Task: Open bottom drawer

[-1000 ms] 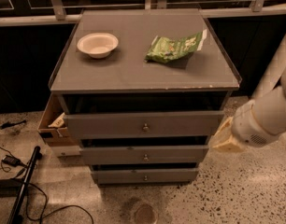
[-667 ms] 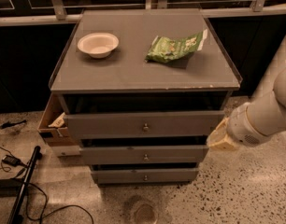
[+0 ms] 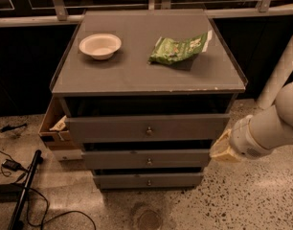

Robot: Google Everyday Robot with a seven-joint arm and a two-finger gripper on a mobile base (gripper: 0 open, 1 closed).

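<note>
The grey cabinet has three drawers. The bottom drawer (image 3: 149,180) is the lowest, narrowest front, with a small round metal knob (image 3: 149,182) at its centre. It sits close to the cabinet, with a dark gap above it. My gripper (image 3: 222,149) is at the cabinet's right side, level with the middle drawer (image 3: 146,158), at the end of my white arm (image 3: 271,128). It is right of and above the bottom drawer's knob, not touching it.
The top drawer (image 3: 146,127) stands slightly pulled out. On the cabinet top are a white bowl (image 3: 100,45) and a green snack bag (image 3: 180,48). A cardboard box (image 3: 54,126) sits at the cabinet's left. Cables and a black pole (image 3: 23,190) lie on the floor at left.
My arm and gripper have shifted slightly left and down, toward the cabinet's right side. The drawers have not moved.
</note>
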